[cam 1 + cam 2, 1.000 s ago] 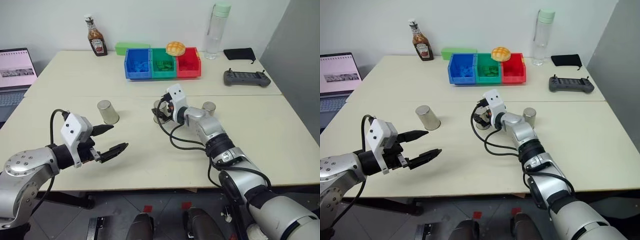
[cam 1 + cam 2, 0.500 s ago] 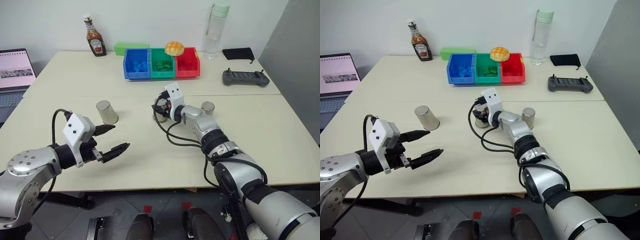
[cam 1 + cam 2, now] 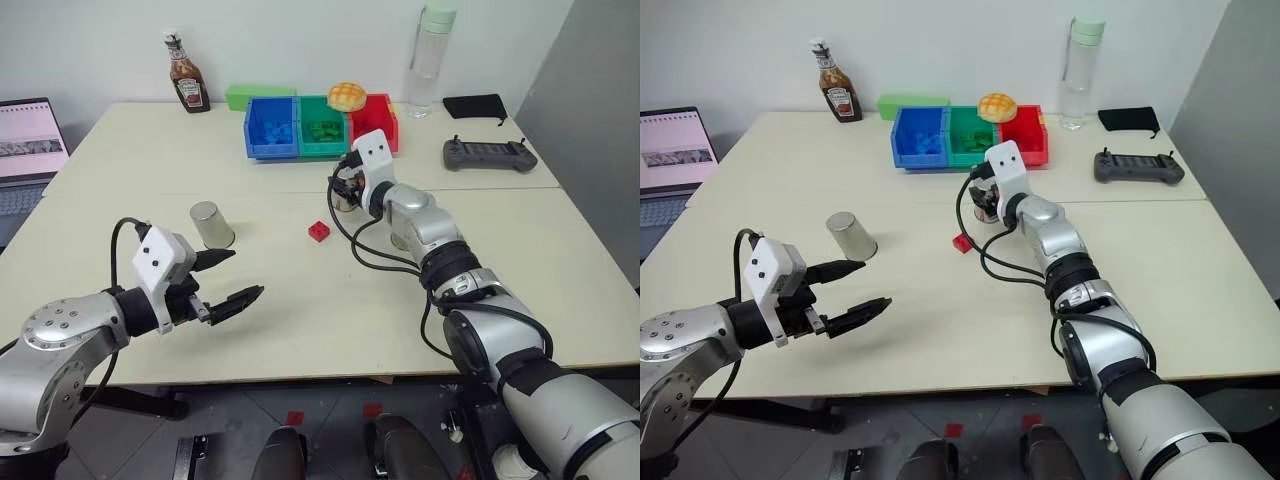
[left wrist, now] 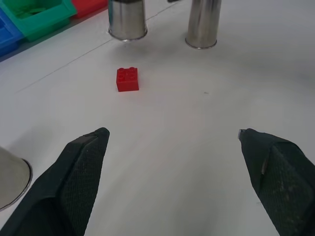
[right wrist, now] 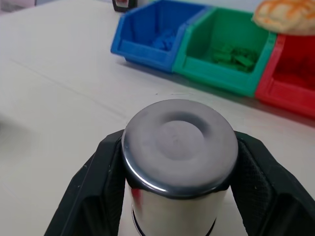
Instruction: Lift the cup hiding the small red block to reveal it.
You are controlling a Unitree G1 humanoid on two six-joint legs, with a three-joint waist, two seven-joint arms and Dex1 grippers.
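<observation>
table (image 3: 520, 250): cup (image 5: 178, 162) now lifted, small red block (image 3: 319, 231) newly bare

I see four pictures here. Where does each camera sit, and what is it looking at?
Left eye and right eye views: on the head, looking down over the table at both arms.
Left wrist view: on the left arm, looking along the open left claw at the small red block and steel cups.
Right wrist view: on the right arm, looking past the right claw, shut on the cup, toward the coloured bins.
Shared: the red block shows in the head and left wrist views.
</observation>
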